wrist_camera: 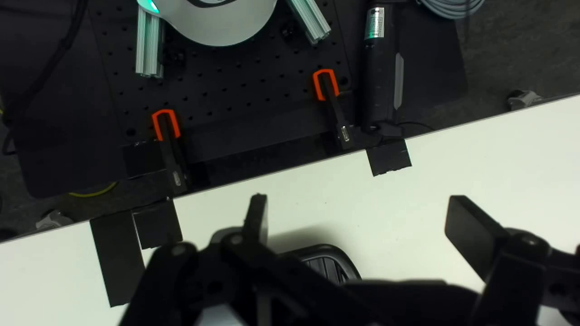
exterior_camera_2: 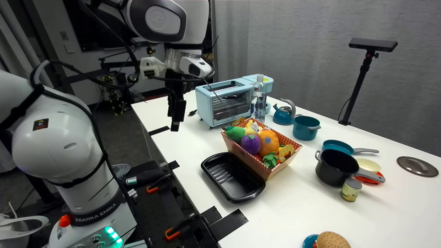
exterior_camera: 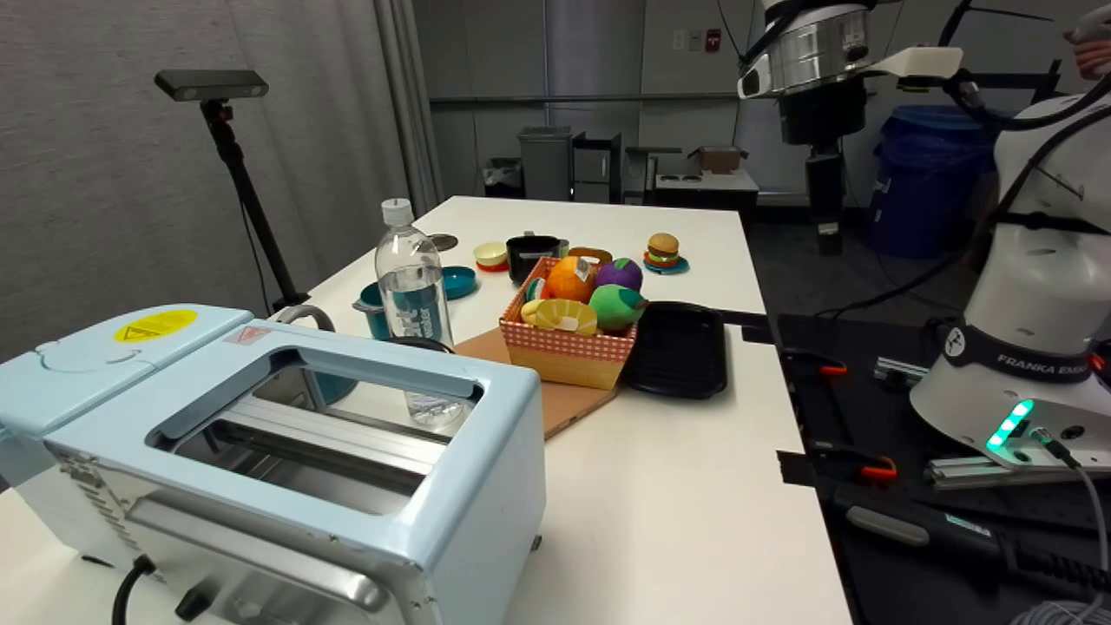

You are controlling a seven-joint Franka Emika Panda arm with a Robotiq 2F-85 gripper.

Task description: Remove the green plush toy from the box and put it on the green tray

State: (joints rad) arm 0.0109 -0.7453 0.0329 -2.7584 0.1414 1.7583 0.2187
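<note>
The green plush toy (exterior_camera: 616, 307) sits in the red-and-white checked box (exterior_camera: 564, 369) among purple, orange and yellow toys. In an exterior view the green toy (exterior_camera_2: 235, 133) lies at one corner of the box (exterior_camera_2: 284, 164), beside the purple toy. The nearly black tray (exterior_camera: 677, 351) lies flat on the table close beside the box; the tray (exterior_camera_2: 229, 177) holds nothing. My gripper (exterior_camera: 829, 243) hangs high near the table edge, apart from box and tray. In the wrist view my gripper (wrist_camera: 358, 201) is open and empty; the tray's corner (wrist_camera: 333, 253) shows, the rest hidden behind the fingers.
A pale blue toaster oven (exterior_camera: 495, 451) and a tall water bottle (exterior_camera_2: 259, 106) stand beyond the box. A brown board (exterior_camera: 577, 404) lies by the box. A black pot (exterior_camera_2: 336, 168), teal cookware (exterior_camera_2: 306, 129), a can (exterior_camera_2: 351, 189) and a toy burger (exterior_camera: 662, 249) are on the table.
</note>
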